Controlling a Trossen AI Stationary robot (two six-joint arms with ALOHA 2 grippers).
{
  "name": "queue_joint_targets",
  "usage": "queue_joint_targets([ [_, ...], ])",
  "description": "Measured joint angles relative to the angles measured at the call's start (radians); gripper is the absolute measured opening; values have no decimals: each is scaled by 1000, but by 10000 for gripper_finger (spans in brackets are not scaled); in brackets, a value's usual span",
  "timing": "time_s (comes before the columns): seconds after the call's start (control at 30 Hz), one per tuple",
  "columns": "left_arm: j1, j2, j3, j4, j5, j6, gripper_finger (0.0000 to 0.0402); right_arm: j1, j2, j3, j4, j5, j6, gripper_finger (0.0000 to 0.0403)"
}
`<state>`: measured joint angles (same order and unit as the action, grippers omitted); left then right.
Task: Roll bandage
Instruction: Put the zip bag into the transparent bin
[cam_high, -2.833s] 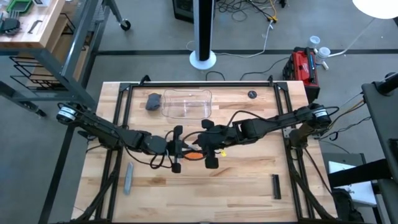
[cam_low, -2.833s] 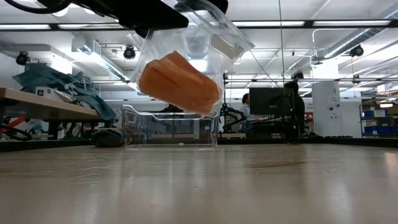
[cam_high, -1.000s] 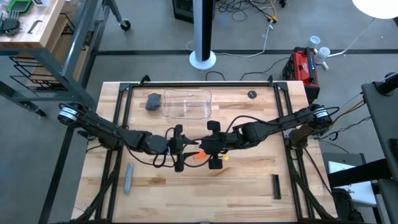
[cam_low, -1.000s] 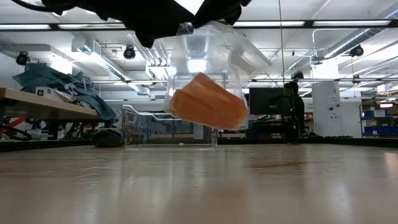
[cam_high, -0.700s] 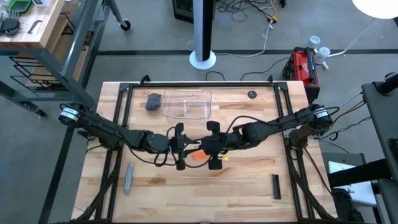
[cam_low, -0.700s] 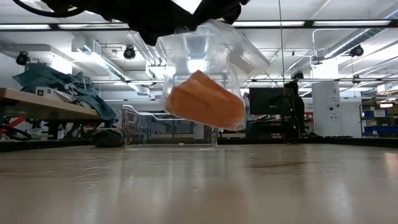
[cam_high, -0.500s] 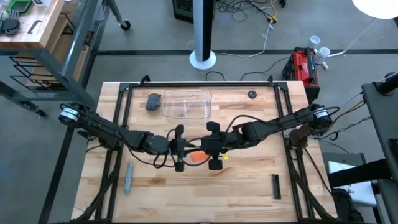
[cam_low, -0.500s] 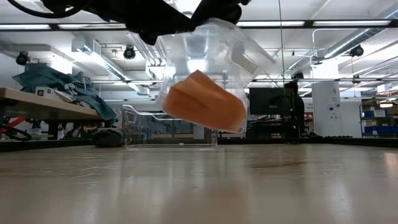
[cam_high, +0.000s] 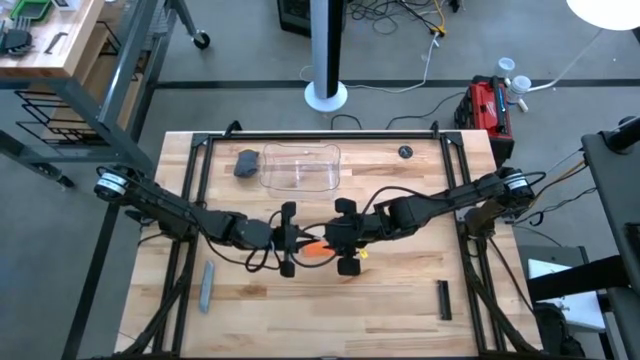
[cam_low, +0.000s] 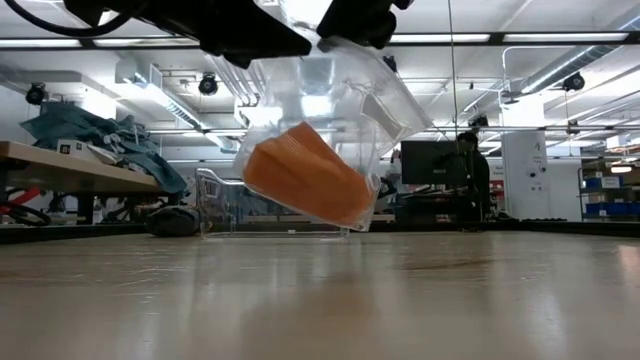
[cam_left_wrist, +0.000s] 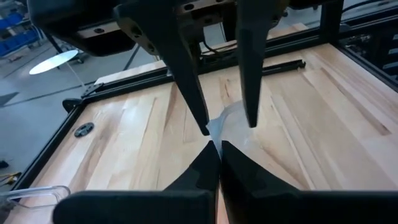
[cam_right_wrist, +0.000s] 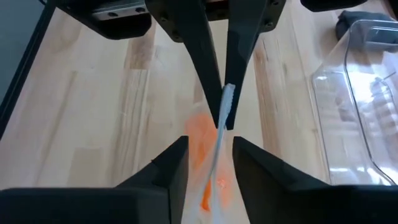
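The table (cam_high: 400, 310) carries a clear tray (cam_high: 300, 168) at its far side, well away from both grippers, with a dark grey lump (cam_high: 246, 162) just beside it and a grey stick (cam_high: 207, 285) near the front, on the left arm's side.

The two arms meet over the table's middle. Hanging between and below the grippers, clear of the wood, is a clear wrapper (cam_low: 345, 85), and the bandage (cam_low: 305, 188) sits inside it at the bottom, tilted.

The left gripper (cam_left_wrist: 217, 152) is pinched shut on the wrapper's top edge. The right gripper (cam_right_wrist: 210, 149) faces it with its fingers parted, the film passing between them untouched as far as the right wrist view shows; I judge it is closing to take hold too, while the left alone still bears the load.

Handling, as I judge it: the bandage is light and soft, folded stretch fabric that will give under pressure and not break. The wrapper is thin, slick film that crumples and can slide out of a pinch, and the bandage may shift or drop out if the open end tips down. Best hold on the wrapper is at its top seam, close beside the left fingertips. Once the bandage is out, take it by one short end, pinching the full thickness of fabric.
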<state>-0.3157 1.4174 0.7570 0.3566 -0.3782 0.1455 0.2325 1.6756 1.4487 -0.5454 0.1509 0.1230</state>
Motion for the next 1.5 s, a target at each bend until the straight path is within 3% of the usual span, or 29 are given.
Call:
queue_joint_targets([
  [0.17,-2,0,0,-2,1,4,0,-4,0,0,-2,-30,-27,12],
  [0.6,-4,0,0,-4,0,8,0,-6,4,-19,-6,-39,10,62],
  [0.73,-4,0,0,-2,1,-13,0,-6,6,-27,0,-37,-9,15],
  [0.87,3,0,-1,-5,10,-124,3,-6,6,-32,0,-7,-6,5],
  [1.03,13,0,-1,16,111,-169,36,-6,6,-34,3,7,-4,2],
  [1.3,22,10,-1,23,104,-192,115,-6,10,-39,7,10,-1,1],
  [1.5,48,45,-1,87,101,-190,150,-6,11,-48,48,9,-3,1],
])
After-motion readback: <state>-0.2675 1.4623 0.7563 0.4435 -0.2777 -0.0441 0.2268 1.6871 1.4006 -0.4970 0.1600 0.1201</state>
